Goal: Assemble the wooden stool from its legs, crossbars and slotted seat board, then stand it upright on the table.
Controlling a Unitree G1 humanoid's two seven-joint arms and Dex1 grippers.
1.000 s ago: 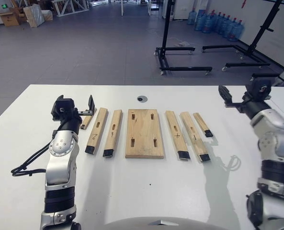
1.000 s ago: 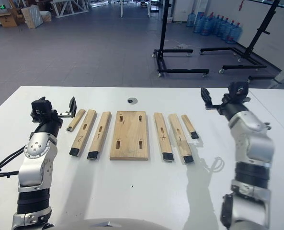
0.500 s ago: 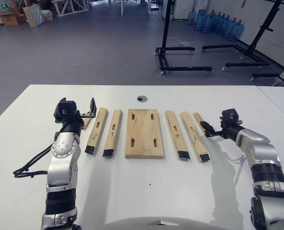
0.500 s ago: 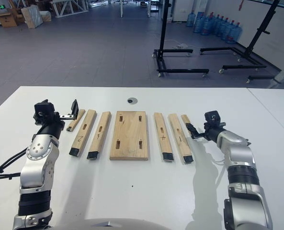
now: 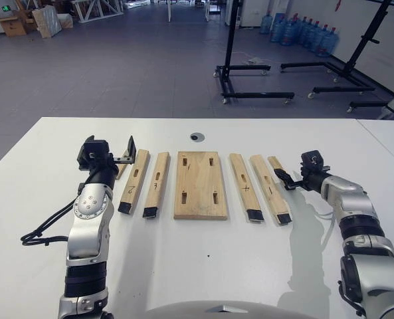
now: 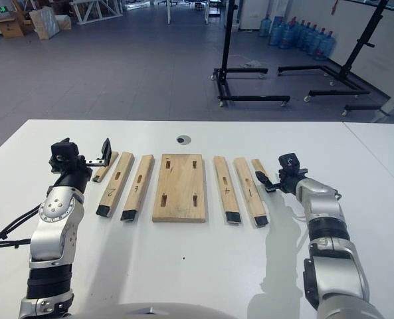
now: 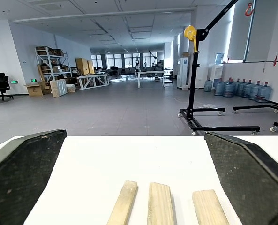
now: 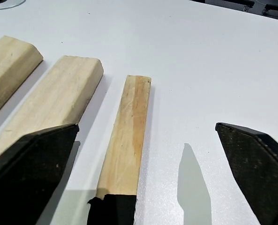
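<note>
Left eye view: the right gripper (image 8: pixel 147 127) has dropped from the upper right of the frame to table level at centre right. Its 2 fingers are now spread wide either side of the short crossbar (image 5: pixel 276 166), the rightmost of 7 loose pieces, without touching it. The left gripper (image 7: pixel 135 140), equally spread and empty, hangs at centre left much as before, and the seat board (image 5: pixel 200 185) lies flat mid-frame, so I'd judge a first pick is imminent.
</note>
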